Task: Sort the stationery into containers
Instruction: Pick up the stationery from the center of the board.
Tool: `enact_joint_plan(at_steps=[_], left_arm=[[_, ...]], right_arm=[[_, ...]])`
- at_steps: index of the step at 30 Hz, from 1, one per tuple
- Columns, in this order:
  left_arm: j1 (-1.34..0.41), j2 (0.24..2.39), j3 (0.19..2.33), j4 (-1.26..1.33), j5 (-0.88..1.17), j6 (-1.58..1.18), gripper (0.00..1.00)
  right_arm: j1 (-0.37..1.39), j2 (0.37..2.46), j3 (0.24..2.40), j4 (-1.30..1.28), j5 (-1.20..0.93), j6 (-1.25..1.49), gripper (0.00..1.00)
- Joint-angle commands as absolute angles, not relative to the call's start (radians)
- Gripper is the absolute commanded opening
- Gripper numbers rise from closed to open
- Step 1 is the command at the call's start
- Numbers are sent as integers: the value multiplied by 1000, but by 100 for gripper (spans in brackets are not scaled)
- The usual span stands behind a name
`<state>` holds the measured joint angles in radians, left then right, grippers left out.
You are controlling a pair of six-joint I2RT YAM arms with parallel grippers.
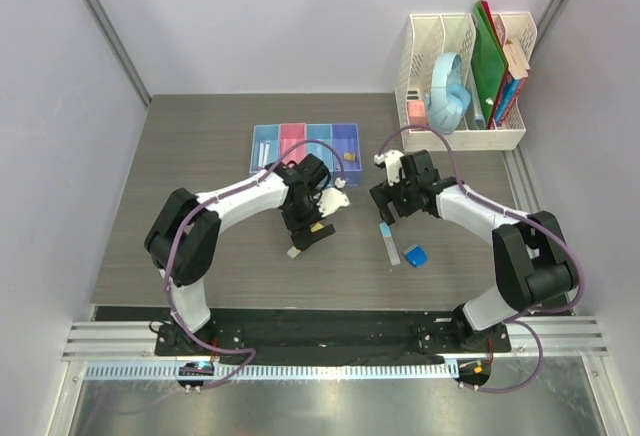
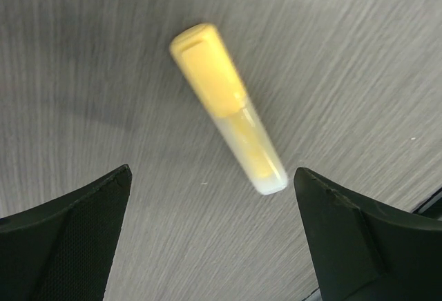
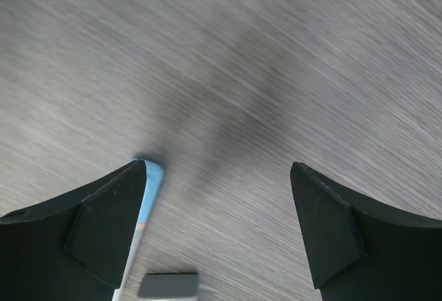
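1. The left jaws are spread wide and grip nothing. Their two black fingers (image 2: 65, 235) sit in the bottom corners of the left wrist view, with bare desk between them.
2. Just ahead of those fingers, a yellow plastic marker with a clear barrel (image 2: 228, 108) lies flat and slanted on the grey wood-grain desk (image 2: 83, 73). Its yellow cap end points away from the fingers, and its clear end is near the right-hand finger. It touches neither finger.
3. The right jaws are also wide apart and empty, with their black fingers (image 3: 324, 232) low over the desk.
4. A pale blue stick (image 3: 148, 187) lies on the desk at the left-hand finger of the right jaws, partly hidden behind it. Whether the two touch cannot be told.
5. In the top view, a blue wedge-shaped piece (image 1: 415, 254) rests on the desk just beside the stick, on its right.
6. Farther back stands a row of four joined small rectangular plastic bins (image 1: 293, 139), coloured light blue, pink, light blue and purple-blue from left to right.
7. A thin white pen (image 1: 264, 152) lies in the leftmost light blue bin, and a small beige block (image 1: 350, 157) lies in the purple-blue bin.
8. At the back right corner stands a tall white mesh file rack (image 1: 470, 139) holding green folders (image 1: 488, 56).
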<state>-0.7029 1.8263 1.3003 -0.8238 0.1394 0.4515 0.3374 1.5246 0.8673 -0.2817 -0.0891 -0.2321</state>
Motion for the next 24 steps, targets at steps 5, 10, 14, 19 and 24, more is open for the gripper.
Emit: enact_joint_plan(at_steps=[5,10,14,19,24], left_arm=[[-762,1812,1290,-818,173,383,100],[-775,1821,1279,-825,170,377,100],[-776,1841,1279,-831,176,376,100],[-785,1885,1279,-819,176,370,100],[-788,1927,1284,-818,179,364,100]], right_arm=[[400,1529,884,-311,-117,-250,89],[405,1578,897,-360,-140,-267,88],[403,1615,902,-383,-153,-282,85],[405,1640,900,-391,-155,-294,78],[405,1644,908,-411,-152,-301,65]])
